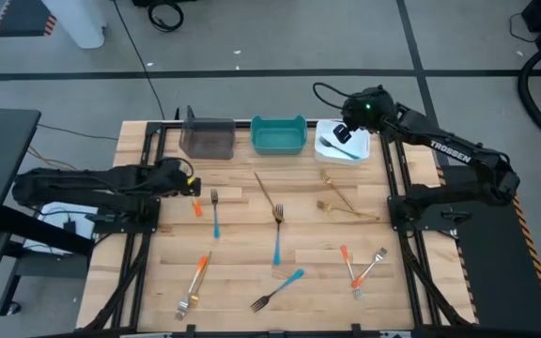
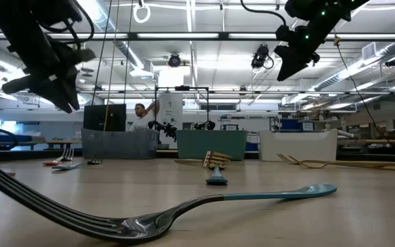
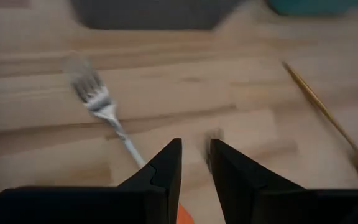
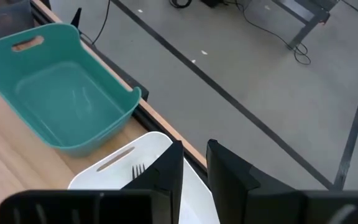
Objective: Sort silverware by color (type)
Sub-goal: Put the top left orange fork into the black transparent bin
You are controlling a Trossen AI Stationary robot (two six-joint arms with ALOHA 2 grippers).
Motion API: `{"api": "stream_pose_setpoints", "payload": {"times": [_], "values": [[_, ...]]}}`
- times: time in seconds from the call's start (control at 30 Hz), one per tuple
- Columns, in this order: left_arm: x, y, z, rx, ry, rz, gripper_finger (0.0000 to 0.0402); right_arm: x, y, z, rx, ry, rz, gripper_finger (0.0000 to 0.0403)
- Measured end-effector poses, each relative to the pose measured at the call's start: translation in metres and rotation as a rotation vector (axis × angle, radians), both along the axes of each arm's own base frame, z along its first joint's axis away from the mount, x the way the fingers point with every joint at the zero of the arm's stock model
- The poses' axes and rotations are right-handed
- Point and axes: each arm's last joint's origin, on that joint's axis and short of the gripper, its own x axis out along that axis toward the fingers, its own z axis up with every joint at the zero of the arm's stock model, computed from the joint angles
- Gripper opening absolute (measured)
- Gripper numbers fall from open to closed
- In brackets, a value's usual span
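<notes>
Right claw parked over the white bin, forks scattered all over the table

The right claw (image 1: pixel 344 131) is held above the white bin (image 1: pixel 357 151) at the far right, fingers slightly parted, nothing gripped; a fork (image 4: pixel 138 170) is seen inside the bin. The left claw (image 1: pixel 192 185) is hung near an orange-handled fork (image 1: pixel 196 208) at the left, a narrow gap between its fingers, empty. The rest of the forks (image 1: pixel 276 237) are spread across the table (image 1: pixel 252 291). The teal bin (image 1: pixel 279 135) and grey bin (image 1: pixel 208 138) are lined up along the far edge.
</notes>
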Motion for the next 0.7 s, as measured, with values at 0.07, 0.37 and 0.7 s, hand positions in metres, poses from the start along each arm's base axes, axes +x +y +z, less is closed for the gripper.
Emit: {"api": "stream_pose_setpoints", "payload": {"times": [0.07,0.37,0.7], "values": [[0.003,0.002,-0.005,0.003,0.022,0.064,0.0093,0.0,0.0,0.0,0.0,0.001,0.001,0.0078],[0.012,0.02,-0.026,-0.086,0.146,0.267,0.0093,0.0,0.0,0.0,0.006,-0.003,0.014,0.0078],[0.022,0.046,-0.051,-0.192,0.244,0.39,0.0093,0.001,0.0,0.0,0.013,-0.008,0.027,0.0078]]}}
